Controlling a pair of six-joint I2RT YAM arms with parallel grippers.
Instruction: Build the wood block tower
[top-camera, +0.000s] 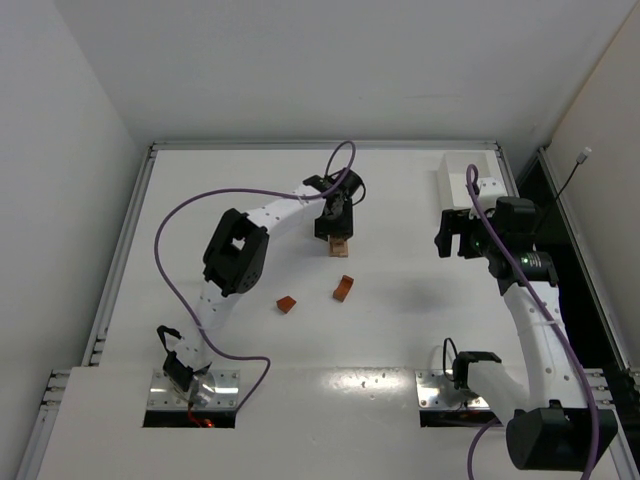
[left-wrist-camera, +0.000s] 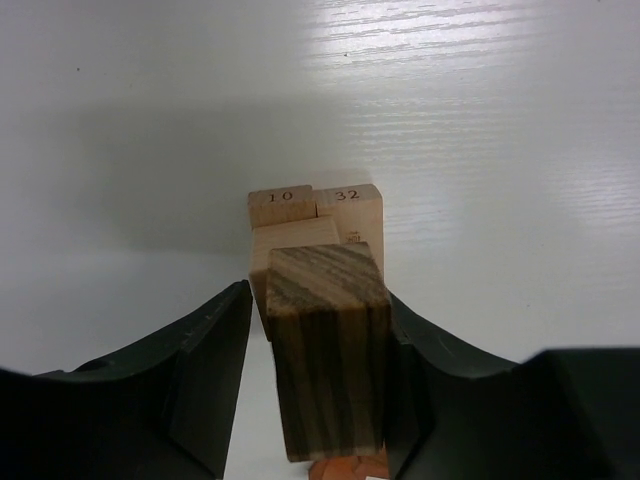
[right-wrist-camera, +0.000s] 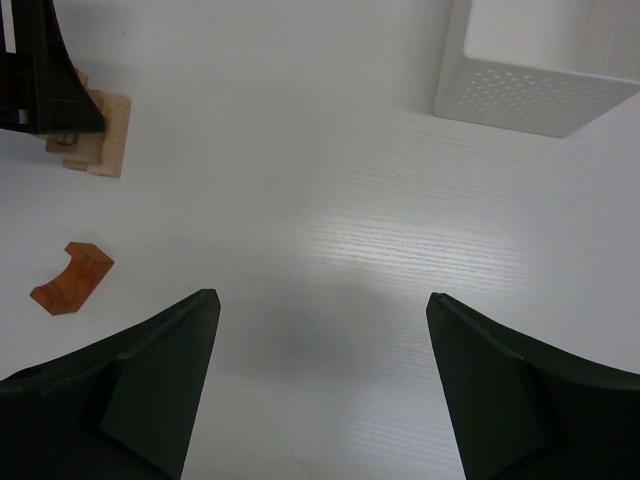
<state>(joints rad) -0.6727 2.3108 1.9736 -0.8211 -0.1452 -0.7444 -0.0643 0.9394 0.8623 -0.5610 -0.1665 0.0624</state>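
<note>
Since the tower (left-wrist-camera: 345, 215) sits straight under my left hand (left-wrist-camera: 318, 300), that arm's the obvious one for the next move. A striped block (left-wrist-camera: 325, 350) stands upright between the fingers, long axis vertical, right in front of the tan pieces. There's a sliver of worktop (left-wrist-camera: 450, 120) showing on one side, so the hand looks cracked open, not clamping. My right hand (right-wrist-camera: 320, 305) is spread wide, empty, well off to the side. The arch (top-camera: 343, 288) and red bit (top-camera: 287, 304) lie loose, nearer the left arm.
</note>
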